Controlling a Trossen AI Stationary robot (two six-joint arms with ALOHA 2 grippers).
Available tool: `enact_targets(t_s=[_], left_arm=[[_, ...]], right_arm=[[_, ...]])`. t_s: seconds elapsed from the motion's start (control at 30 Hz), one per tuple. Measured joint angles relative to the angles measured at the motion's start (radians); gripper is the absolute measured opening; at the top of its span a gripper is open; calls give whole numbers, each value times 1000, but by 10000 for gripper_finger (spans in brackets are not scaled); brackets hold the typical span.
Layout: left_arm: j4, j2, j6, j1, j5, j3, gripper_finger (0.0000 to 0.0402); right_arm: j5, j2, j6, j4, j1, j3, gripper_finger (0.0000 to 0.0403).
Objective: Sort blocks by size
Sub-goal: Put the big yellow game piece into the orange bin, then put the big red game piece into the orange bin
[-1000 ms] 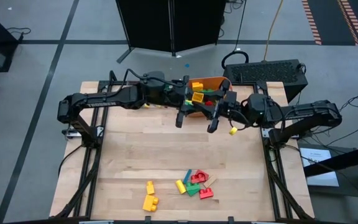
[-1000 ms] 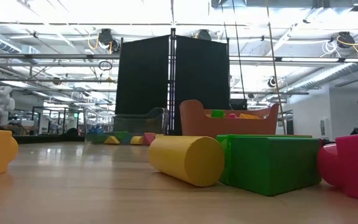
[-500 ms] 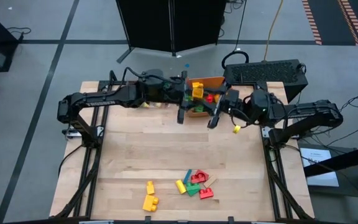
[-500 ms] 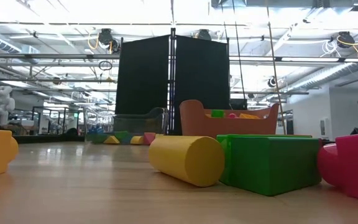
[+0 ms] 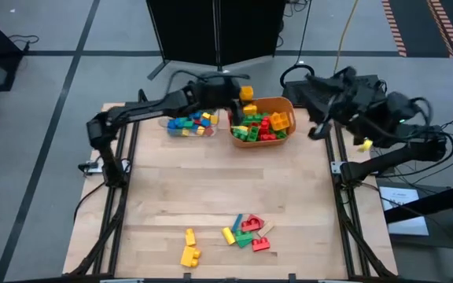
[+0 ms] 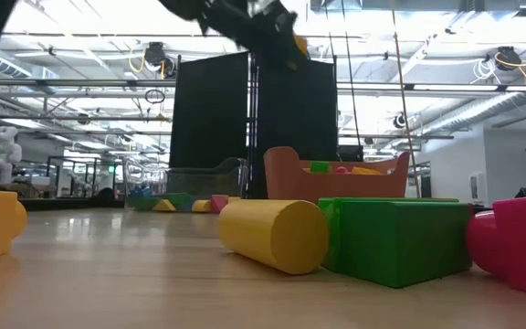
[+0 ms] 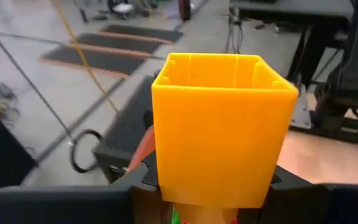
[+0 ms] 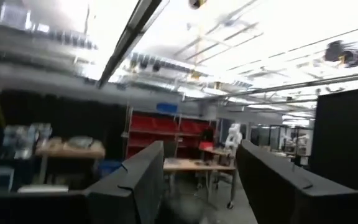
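My left gripper point(image 5: 244, 96) is raised above the far left rim of the orange tub point(image 5: 283, 105), shut on a yellow block point(image 7: 219, 124); it also shows at the top of the low view point(image 6: 292, 41). The tub holds several blocks point(image 5: 259, 126). More blocks fill the clear tray point(image 5: 190, 123) on the tub's left. A few blocks point(image 5: 244, 233) lie loose near the table's front edge, resting on the wood. My right gripper point(image 8: 201, 186) is lifted beyond the table's right far corner, open, pointing up into the room. My left gripper pinches the yellow block between its two fingers point(image 7: 138, 177), which sit on two opposite side walls at the block's lower end point(image 7: 213, 190). The block stands out past the fingertips with its hollow open end point(image 7: 216, 68) away from the gripper, lifted clear of tub and tray.
Two yellow blocks point(image 5: 189, 245) lie apart near the front left of the loose pile. In the low view a yellow cylinder point(image 6: 277, 233) and a green block point(image 6: 395, 239) stand close to the camera. Bare wood stretches across the table's middle point(image 5: 211, 181).
My left gripper has swung toward the table's far edge with the yellow block, from over the tub's near side to above its far left rim. My right gripper has drawn away from the tub toward the right edge and risen, tipping upward. Tub and tray now show uncovered.
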Motion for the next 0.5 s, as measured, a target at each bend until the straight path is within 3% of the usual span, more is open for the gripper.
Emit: enact_targets(t_s=[0.2,0.5], left_arm=[[7,172,-12,17,6,3,118],[-142,252,-12,14,6,4,271]], right_arm=[[-7,-1,23,-83,1,-6,195],[-12,-11,73,-158,1,-3,196]])
